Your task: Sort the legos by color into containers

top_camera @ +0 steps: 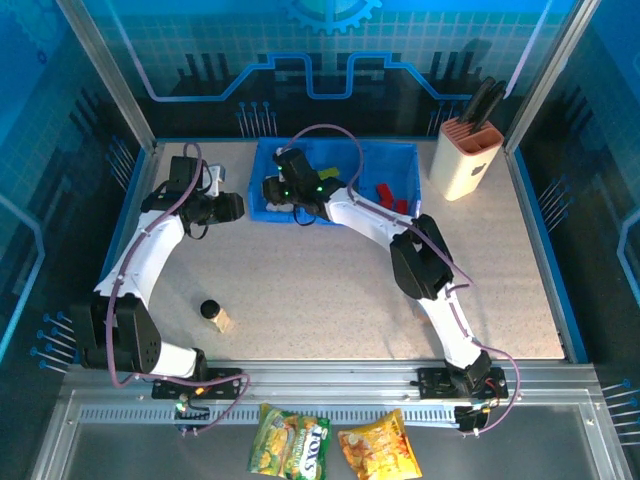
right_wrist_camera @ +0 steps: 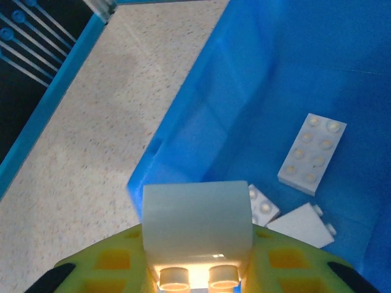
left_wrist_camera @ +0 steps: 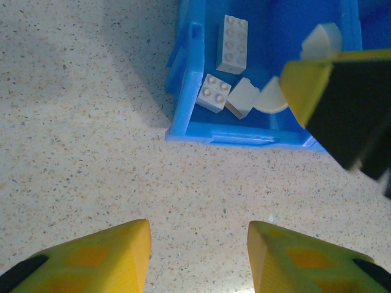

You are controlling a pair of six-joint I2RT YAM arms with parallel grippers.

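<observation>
The left claw is held just beside the left end of the blue tray. Its fingers are partly open over bare table, and nothing is gripped between them. Nearer the arm bases, a small dark-capped bottle is stood on the table, well apart from the tray. In the tray's left compartment, four white bricks are gathered, some of them touching. Over that compartment the right claw is closed on one more white brick, which is held studs toward the camera. Red bricks are seen toward the tray's right end. A beige knife block is placed just beyond it.
</observation>
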